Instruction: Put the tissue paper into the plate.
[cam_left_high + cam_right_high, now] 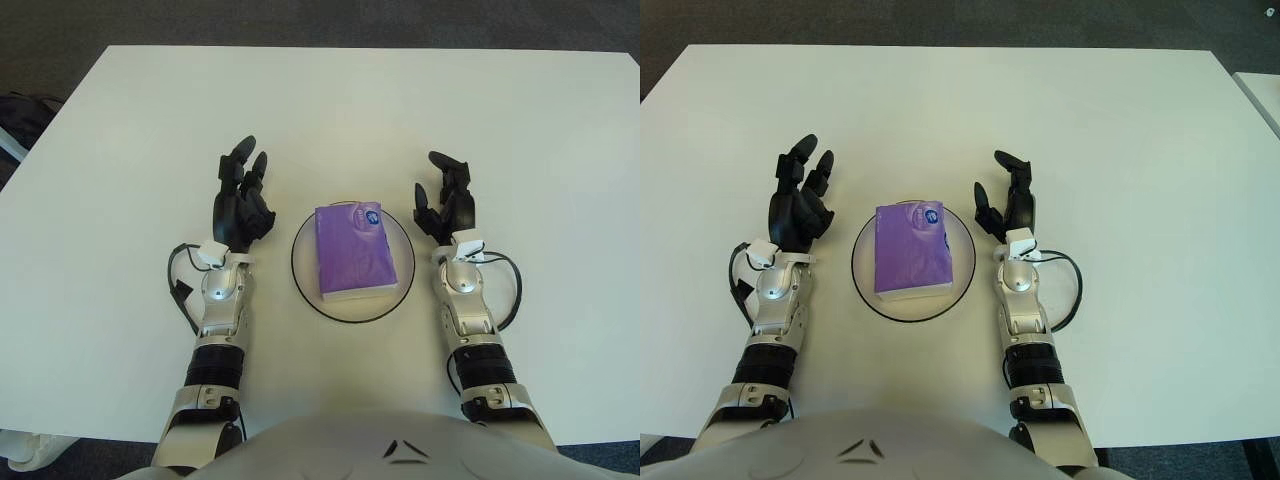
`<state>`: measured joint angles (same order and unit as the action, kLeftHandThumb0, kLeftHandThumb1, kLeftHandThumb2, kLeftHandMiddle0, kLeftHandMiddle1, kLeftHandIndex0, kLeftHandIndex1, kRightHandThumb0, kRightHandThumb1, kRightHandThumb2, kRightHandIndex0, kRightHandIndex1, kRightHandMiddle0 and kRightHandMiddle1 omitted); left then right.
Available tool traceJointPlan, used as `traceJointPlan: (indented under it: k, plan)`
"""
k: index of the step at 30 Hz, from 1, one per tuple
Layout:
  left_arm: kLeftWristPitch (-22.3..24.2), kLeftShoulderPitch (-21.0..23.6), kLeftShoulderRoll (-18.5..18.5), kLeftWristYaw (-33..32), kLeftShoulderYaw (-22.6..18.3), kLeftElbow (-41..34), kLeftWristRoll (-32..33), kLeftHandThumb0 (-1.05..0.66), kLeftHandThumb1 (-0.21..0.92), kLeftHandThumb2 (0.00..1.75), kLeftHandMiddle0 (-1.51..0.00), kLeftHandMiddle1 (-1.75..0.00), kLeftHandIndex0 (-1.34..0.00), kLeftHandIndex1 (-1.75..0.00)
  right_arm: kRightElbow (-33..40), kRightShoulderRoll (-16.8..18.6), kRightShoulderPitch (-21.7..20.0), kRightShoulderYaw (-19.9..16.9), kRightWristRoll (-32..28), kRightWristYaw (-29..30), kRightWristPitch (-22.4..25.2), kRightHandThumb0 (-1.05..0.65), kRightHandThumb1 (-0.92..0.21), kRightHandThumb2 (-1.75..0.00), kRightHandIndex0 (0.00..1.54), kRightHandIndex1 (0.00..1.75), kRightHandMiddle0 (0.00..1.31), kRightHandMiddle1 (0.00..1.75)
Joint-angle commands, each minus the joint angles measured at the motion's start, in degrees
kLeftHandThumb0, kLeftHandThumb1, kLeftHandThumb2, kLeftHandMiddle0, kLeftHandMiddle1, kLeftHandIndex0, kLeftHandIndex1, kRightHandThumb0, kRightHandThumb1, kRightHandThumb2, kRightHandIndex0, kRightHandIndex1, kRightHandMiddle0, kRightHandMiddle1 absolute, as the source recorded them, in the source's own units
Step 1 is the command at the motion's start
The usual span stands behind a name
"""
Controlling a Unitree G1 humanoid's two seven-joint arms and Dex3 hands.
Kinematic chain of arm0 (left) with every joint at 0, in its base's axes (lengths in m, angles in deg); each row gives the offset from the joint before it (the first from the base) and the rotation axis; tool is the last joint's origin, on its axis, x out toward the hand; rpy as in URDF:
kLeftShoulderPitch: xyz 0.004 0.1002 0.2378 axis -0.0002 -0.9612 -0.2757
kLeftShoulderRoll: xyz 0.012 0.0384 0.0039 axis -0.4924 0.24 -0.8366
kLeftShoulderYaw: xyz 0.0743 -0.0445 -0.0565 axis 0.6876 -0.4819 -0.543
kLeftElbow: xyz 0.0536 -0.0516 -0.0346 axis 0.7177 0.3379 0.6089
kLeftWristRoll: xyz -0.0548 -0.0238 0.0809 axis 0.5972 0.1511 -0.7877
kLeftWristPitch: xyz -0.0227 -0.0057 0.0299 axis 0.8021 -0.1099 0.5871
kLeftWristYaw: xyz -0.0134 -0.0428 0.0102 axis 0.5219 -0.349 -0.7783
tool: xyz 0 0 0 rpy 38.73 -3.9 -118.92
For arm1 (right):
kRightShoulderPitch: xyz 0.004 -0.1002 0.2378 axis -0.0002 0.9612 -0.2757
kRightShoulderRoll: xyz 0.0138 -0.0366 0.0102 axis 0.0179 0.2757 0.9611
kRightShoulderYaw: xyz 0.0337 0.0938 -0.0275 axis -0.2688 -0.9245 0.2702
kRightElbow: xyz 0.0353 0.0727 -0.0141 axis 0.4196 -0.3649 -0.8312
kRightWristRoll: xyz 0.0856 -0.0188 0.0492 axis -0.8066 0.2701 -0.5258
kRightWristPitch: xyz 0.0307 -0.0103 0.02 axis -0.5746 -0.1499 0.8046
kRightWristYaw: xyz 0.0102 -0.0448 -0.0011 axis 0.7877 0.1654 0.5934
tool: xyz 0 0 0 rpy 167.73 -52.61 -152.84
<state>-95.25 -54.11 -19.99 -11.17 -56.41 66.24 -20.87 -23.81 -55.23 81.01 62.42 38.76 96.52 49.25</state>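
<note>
on the white tabletop (330, 110), the purple tissue pack (353, 251) lies in the plate (303, 284); left hand (241, 203) and right hand (446, 201) flank the plate, fingers spread, holding nothing.

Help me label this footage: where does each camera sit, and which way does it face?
Left eye view: on the head, facing forward and down at the white table; both forearms and the chest edge show.
Right eye view: same head, slightly to the right; same body parts show.
Shared: purple tissue pack lying in the plate, open left hand to its left, open right hand to its right.
</note>
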Motion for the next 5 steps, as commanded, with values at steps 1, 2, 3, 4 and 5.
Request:
traceJointPlan:
  k: [1, 2, 3, 4, 5]
  plan:
    - [-1.2, -6.1, 2.2, -1.5, -0.3, 6.6, -0.5, -0.62, 0.92, 0.88, -0.39, -0.02, 0.0, -0.77, -3.8, 0.1, 5.3, -0.3, -0.1, -0.2, 6.1, -0.56, -0.92, -0.54, 0.48, 0.0, 0.0, 0.91]
    - [-1.6, -6.0, 2.2, -2.2, -0.3, 6.8, -1.3, -0.62, 0.92, 0.88, -0.39, -0.02, 0.0, -0.76, -3.8, 0.1, 5.3, -0.3, -0.1, -0.3, 6.1, -0.56, -0.92, -0.54, 0.48, 0.0, 0.0, 0.91]
    - [-1.9, -6.0, 2.2, -2.7, -0.4, 7.0, -1.9, -0.62, 0.92, 0.88, -0.39, -0.02, 0.0, -0.76, -3.8, 0.1, 5.4, -0.2, 0.0, -0.3, 6.1, -0.56, -0.92, -0.54, 0.48, 0.0, 0.0, 0.91]
    - [-2.2, -5.9, 2.1, -3.3, -0.4, 7.2, -2.5, -0.61, 0.92, 0.88, -0.39, -0.01, 0.0, -0.75, -3.7, 0.1, 5.4, -0.2, 0.0, -0.3, 6.2, -0.56, -0.92, -0.55, 0.48, 0.0, 0.0, 0.9]
    - [-2.6, -5.8, 2.1, -4.0, -0.5, 7.4, -3.4, -0.61, 0.92, 0.88, -0.38, -0.01, 0.0, -0.75, -3.7, 0.1, 5.4, -0.2, 0.0, -0.3, 6.2, -0.56, -0.92, -0.55, 0.48, 0.0, 0.0, 0.91]
